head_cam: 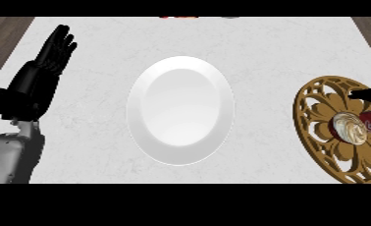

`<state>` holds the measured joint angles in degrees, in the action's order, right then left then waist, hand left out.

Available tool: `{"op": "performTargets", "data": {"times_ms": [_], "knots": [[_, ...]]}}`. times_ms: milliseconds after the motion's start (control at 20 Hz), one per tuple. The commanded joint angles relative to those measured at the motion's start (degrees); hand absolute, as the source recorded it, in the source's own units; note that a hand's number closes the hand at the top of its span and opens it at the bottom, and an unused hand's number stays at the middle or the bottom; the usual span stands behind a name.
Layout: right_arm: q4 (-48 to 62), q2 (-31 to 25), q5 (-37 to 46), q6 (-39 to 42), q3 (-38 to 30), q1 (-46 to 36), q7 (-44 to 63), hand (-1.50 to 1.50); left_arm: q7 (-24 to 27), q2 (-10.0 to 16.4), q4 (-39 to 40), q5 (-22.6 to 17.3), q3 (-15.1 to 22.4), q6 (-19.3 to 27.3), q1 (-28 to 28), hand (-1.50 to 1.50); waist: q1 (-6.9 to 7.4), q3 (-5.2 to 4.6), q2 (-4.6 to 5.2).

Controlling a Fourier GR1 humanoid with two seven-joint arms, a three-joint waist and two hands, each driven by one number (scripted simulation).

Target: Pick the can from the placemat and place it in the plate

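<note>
Near the left edge, left hand rests upright, fingers straight; right hand barely shows, state unclear.

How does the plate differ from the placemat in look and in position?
The plate is plain white and solid; the placemat is golden-brown with cut-out patterns. The plate lies mid-view; the placemat lies at the right edge. The can stands on the placemat, not the plate. Both are round.

Upright can on gold placemat, white plate at centre
</note>
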<state>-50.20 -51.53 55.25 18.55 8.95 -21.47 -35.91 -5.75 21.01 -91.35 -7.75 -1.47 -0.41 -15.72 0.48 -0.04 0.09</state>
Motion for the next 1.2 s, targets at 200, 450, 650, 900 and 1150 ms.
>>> {"op": "performTargets", "data": {"times_ms": [200, 450, 650, 900, 1150], "knots": [[3.58, 5.21, -1.62, -12.28, -5.44, -2.2, -5.66, 1.5, -1.87, -3.43, -2.42, 2.8, 2.12, 2.59, -0.46, 0.0, -0.06, 0.11, 0.01], [-2.81, 7.53, -3.64, -18.07, -9.59, 2.92, -0.56, 1.5, 2.3, -0.36, 3.38, 1.43, -2.26, -1.12, 0.3, 0.0, -1.27, 0.01, -0.22], [-2.94, 9.72, -4.5, -18.65, -15.05, 7.89, 18.23, 1.5, 0.17, -0.61, 0.27, 1.14, -2.34, 0.37, 2.56, 0.0, -3.63, -0.17, -1.19], [-20.49, 14.98, -7.54, -19.28, -17.14, 15.82, 29.81, 1.5, -0.08, -0.31, -2.19, 0.96, -2.6, -0.2, 4.32, 0.0, -3.31, -0.22, -1.15], [-41.9, 20.68, -13.15, -15.28, -15.28, 21.76, 32.46, 1.5, -0.95, 0.02, -1.01, 1.19, -2.9, -0.37, 2.37, 0.0, -3.8, -0.18, -1.13]]}}
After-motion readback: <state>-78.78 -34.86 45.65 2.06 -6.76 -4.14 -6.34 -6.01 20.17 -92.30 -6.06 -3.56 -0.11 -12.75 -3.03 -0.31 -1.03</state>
